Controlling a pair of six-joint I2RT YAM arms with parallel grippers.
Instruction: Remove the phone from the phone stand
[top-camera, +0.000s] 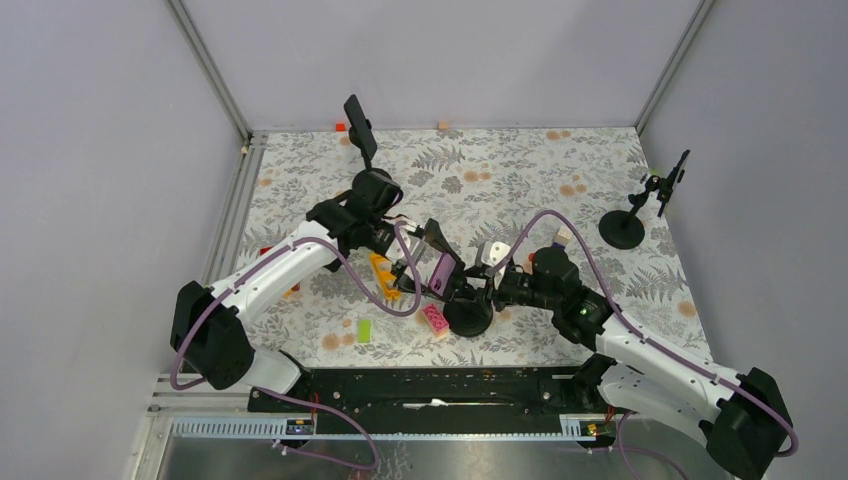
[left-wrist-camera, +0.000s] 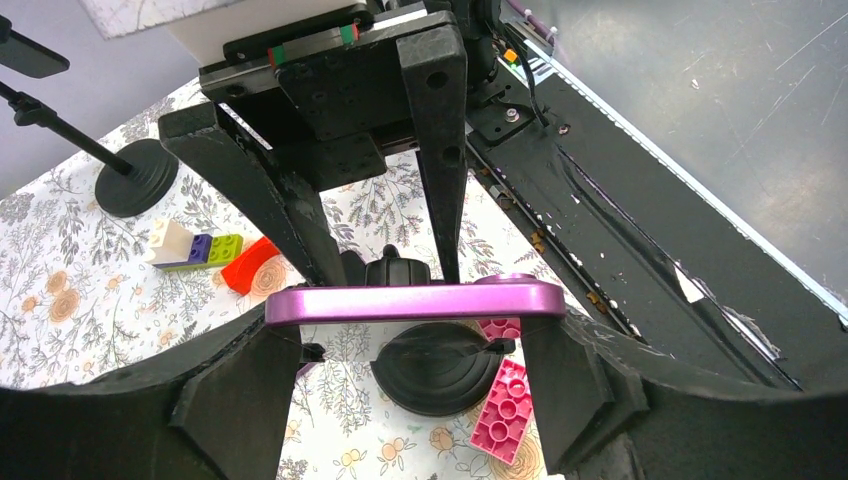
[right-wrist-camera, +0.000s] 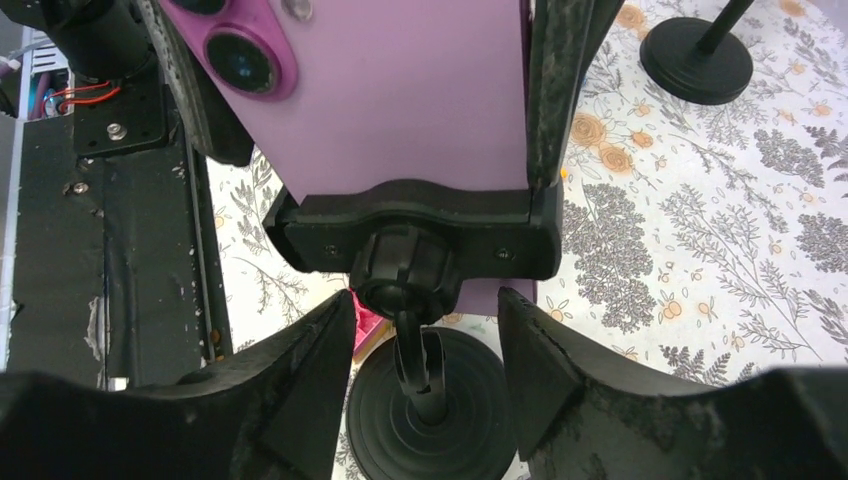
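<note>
Both left gripper fingers are pinching the rigid, likely slick purple phone by its edges; right gripper fingers are sitting spread around the black stand.

Both arms reach inward and meet, grippers nearly nose to nose. The left arm stretches forward, then bends inward. The left gripper is clamped across the phone (a finger on each long edge). The right arm angles in low, and the right gripper has its fingers parted.
</note>
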